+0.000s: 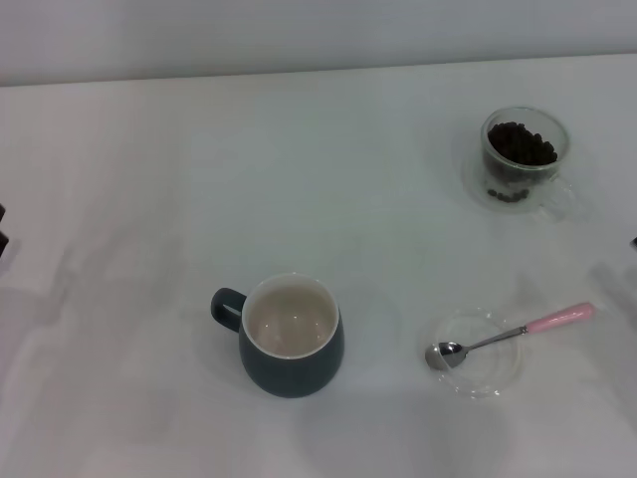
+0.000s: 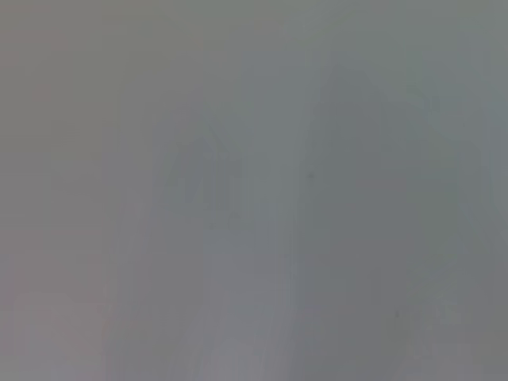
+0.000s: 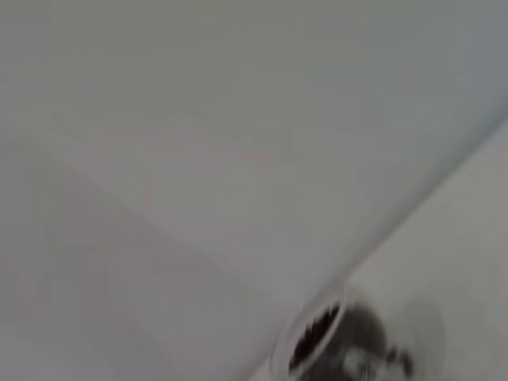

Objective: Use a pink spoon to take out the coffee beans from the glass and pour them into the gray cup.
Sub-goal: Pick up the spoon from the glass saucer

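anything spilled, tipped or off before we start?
Nothing stands out. The glass is upright with the coffee beans inside, none on the table. The gray cup is upright and empty. The pink spoon lies across the clear saucer.

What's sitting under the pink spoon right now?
The pink spoon lies on a shallow clear glass saucer, bowl inside it and pink handle overhanging the rim. Nothing else shows beneath, only the white table.

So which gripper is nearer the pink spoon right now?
Right, as far as shows. The pink spoon lies on the saucer at the table's right side. Only a sliver of each arm shows, the right's at the right edge nearer the spoon, the left's far across.
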`<act>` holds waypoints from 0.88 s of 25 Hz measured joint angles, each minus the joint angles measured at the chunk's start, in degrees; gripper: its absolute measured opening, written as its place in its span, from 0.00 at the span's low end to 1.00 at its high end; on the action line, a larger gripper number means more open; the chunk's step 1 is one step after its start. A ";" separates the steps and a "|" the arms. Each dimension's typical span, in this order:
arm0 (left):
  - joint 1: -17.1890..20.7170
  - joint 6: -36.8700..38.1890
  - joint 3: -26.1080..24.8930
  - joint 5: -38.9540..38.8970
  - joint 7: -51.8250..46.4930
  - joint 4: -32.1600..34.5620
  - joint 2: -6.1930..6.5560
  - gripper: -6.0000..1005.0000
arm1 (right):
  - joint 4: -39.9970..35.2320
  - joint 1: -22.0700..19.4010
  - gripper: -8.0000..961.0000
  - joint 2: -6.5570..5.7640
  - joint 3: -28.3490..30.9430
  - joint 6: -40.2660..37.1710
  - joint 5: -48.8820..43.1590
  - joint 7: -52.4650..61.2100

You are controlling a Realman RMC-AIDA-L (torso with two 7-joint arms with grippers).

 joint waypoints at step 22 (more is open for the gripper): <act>-3.25 1.37 0.00 -2.30 0.88 -0.31 -0.14 0.65 | 5.85 -0.69 0.89 0.13 -2.72 -1.98 -6.35 3.31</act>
